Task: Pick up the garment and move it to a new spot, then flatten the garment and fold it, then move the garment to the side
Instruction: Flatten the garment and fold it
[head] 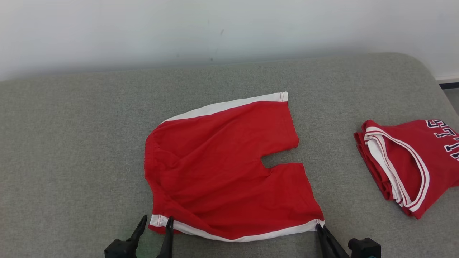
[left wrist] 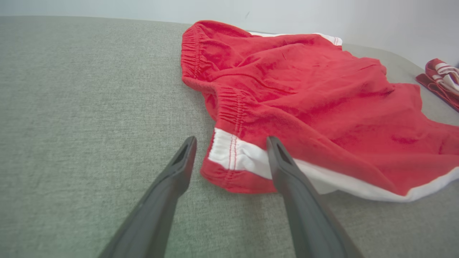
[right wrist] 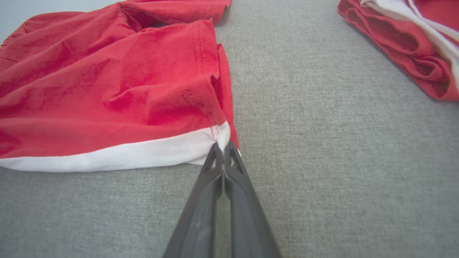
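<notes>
Red garment (head: 222, 168), a pair of shorts with white side stripes, lying spread near the middle of the grey fabric surface (head: 71, 143): waistband to the left, leg openings to the right, one white stripe along the near edge. My right fingers (right wrist: 215, 168) are pressed together at the near-right hem corner and appear to pinch the tip of that stripe. The grip sits at the very corner, so a pull from here would tension the whole near edge. My left fingers (left wrist: 184, 157) stand wide apart, one on each side of the near-left waistband corner, with nothing clamped; from this position, closing would take the matching corner. Judged stage: flattening, since the cloth is wrinkled across the middle and the waistband is gathered, and no fold is made yet. A folded red jersey (head: 401, 165) lies well apart to the right, leaving bare surface between the two pieces. Judged risk: the thin corner could slip from my right fingers under tension.
</notes>
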Controlling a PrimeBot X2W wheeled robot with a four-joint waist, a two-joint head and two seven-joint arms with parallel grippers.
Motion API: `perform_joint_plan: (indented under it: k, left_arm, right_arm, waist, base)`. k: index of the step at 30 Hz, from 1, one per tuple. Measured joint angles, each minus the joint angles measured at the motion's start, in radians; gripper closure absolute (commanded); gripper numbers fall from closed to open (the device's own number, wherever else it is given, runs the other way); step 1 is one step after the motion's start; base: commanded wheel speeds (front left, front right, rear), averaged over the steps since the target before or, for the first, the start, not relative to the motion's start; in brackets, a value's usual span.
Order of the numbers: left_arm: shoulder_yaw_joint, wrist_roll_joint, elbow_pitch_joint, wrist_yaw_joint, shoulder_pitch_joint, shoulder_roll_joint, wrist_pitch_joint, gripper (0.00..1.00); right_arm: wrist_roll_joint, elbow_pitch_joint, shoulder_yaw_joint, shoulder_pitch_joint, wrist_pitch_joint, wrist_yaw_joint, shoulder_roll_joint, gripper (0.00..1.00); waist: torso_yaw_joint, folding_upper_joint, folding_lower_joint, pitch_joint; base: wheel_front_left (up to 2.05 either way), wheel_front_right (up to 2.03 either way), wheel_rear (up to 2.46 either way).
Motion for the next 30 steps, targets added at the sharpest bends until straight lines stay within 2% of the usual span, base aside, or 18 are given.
perform_joint_plan:
  k: [15,17,18,19,21,22,27,30]
  left_arm:
    - [-0.011,-0.027,0.015,0.000,-0.031,0.007,0.000,0.00]
    - [-0.017,-0.027,0.015,0.000,-0.031,0.007,0.000,0.22]
    - [-0.019,-0.028,0.016,0.000,-0.031,0.007,0.000,0.51]
    - [-0.020,-0.029,0.017,0.000,-0.031,0.008,0.000,0.63]
    - [-0.018,-0.028,0.028,0.000,-0.032,0.010,0.000,0.93]
    - [-0.012,-0.025,0.039,0.000,-0.033,0.011,0.000,1.00]
    - [-0.010,-0.022,0.042,0.000,-0.036,0.010,0.000,1.00]
    - [-0.006,-0.020,0.000,0.000,-0.036,0.010,0.000,1.00]
  right_arm:
    - [0.002,-0.004,0.006,-0.016,0.000,0.000,0.000,1.00]
    - [0.002,-0.005,0.005,-0.016,0.000,0.000,0.000,1.00]
    - [0.002,-0.005,0.005,-0.017,0.000,0.000,0.000,1.00]
    - [0.002,-0.005,0.005,-0.017,0.000,0.000,0.000,1.00]
    - [0.002,-0.006,0.004,-0.018,0.000,0.000,0.000,1.00]
    - [0.002,-0.006,0.003,-0.019,0.000,0.000,0.000,1.00]
    - [0.002,-0.014,-0.002,-0.021,0.000,0.000,0.000,1.00]
    - [0.010,-0.043,-0.014,-0.024,0.000,0.000,0.001,1.00]
  waist:
    - [0.008,0.0000,0.0000,0.030]
    - [0.009,0.0000,0.0000,0.031]
    - [0.010,0.0000,0.0000,0.031]
    - [0.011,0.0000,0.0000,0.032]
    - [0.012,0.0000,0.0000,0.033]
    - [0.013,0.0000,-0.0001,0.033]
    - [0.017,0.0000,-0.0001,0.031]
    - [0.020,0.0000,-0.0001,0.023]
  base:
    - [0.00,0.00,0.00]
    - [0.00,0.00,0.00]
    - [0.00,0.00,0.00]
    - [0.00,0.00,0.00]
    - [0.00,0.00,0.00]
    - [0.00,0.00,0.00]
    - [0.00,0.00,0.00]
    - [0.00,0.00,0.00]
